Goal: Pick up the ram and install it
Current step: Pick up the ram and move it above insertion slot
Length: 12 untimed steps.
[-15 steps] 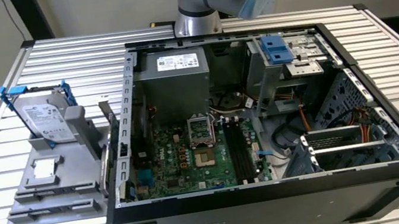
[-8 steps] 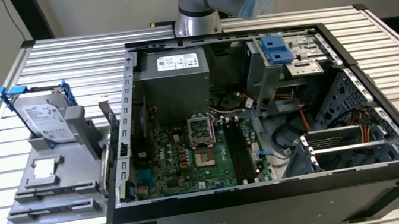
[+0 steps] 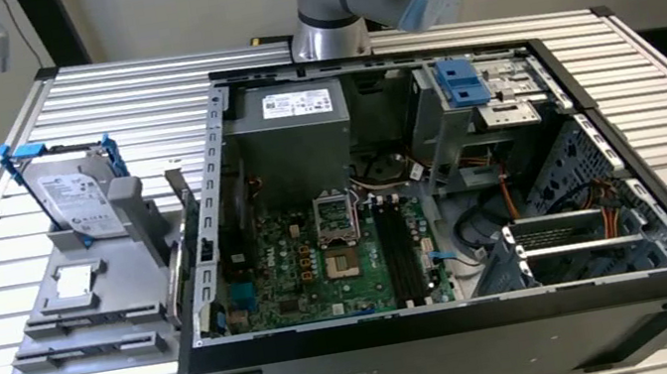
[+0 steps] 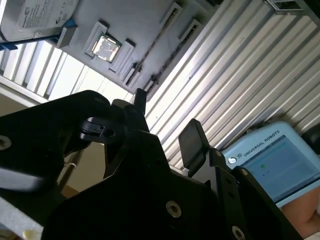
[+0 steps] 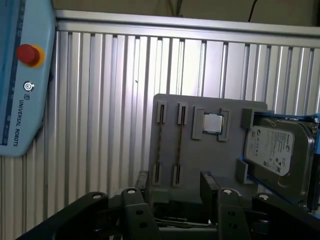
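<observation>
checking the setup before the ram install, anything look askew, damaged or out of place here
Nothing stands out. The grey parts tray sits square on the slatted metal table, with the silver square processor chip flat in its pocket and the silver hard drive seated beside it. The open black gripper holds nothing.

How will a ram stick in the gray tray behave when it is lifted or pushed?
Probably stiff and light: the ram is a thin flat board. It stands on edge in the tray, so a sideways push may strain it; likely fragile.
</observation>
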Tool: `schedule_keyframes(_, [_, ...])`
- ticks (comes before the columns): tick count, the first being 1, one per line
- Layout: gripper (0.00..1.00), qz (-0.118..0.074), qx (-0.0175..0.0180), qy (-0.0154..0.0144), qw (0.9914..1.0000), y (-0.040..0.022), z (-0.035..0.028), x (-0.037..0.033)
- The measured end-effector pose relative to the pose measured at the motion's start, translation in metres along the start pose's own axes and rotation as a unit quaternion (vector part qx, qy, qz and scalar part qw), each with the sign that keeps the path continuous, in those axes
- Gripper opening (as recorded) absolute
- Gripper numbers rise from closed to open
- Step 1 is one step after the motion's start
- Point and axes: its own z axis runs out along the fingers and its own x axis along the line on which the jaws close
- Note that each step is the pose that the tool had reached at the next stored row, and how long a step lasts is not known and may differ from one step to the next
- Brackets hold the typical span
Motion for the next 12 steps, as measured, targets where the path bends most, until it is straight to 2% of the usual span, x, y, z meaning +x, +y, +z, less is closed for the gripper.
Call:
schedule_keyframes(8, [1.0,0.003,0.0001,-0.0001,1.0,-0.002,0.0123,0.0002])
schedule_keyframes(12, [1.0,0.004,0.0,0.0,0.99999,-0.0023,0.0162,0.0002])
